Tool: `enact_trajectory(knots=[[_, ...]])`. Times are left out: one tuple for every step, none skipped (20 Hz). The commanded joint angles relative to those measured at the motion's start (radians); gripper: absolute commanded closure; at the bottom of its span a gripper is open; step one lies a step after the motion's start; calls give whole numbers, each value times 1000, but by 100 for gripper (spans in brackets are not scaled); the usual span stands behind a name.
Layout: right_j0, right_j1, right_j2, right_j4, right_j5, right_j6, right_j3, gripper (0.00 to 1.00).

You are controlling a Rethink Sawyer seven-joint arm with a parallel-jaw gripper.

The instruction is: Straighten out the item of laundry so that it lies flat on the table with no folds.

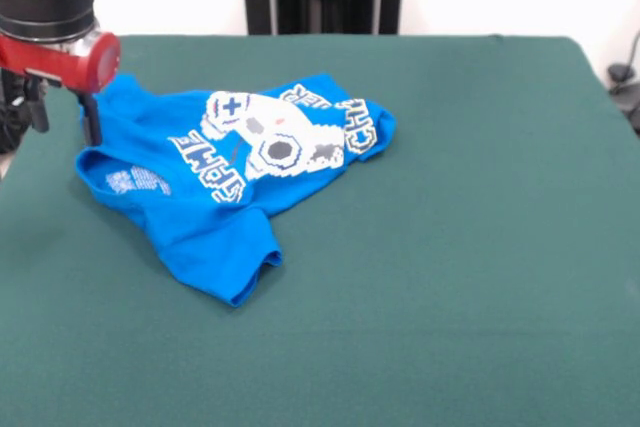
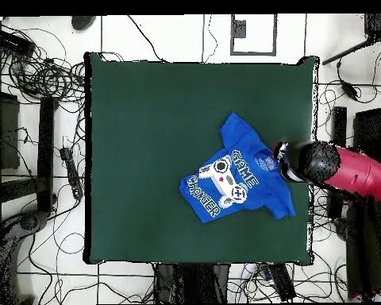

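Green felt covers the table [image 1: 480,277]. At the shirt's collar end stands the gripper [image 1: 70,122]; dark fingertips hang just beside the fabric edge, but their spread and any hold on cloth cannot be told. From the gripper, the shirt [image 1: 200,197] extends away across the table toward its centre, nearly flat, both sleeves sticking out. Its long axis probably runs from gripper to hem. White print [image 1: 275,137] shows a pixel controller; letters appear to read "GAME".
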Motion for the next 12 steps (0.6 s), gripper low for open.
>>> enact_trajectory(knots=[[61,45,93,6,-63,21,98,0],[63,53,92,4,-63,17,90,0],[66,60,89,3,-60,17,83,0],[69,65,84,2,-60,20,78,0],[71,71,82,1,-67,23,76,0],[70,76,83,2,-71,22,74,0],[70,82,86,4,-73,21,72,0],[69,87,88,5,-76,19,70,0],[70,90,90,6,-77,18,69,0],[72,94,90,7,-76,20,66,0],[73,95,89,8,-77,22,68,0],[75,94,88,8,-80,25,71,0]])
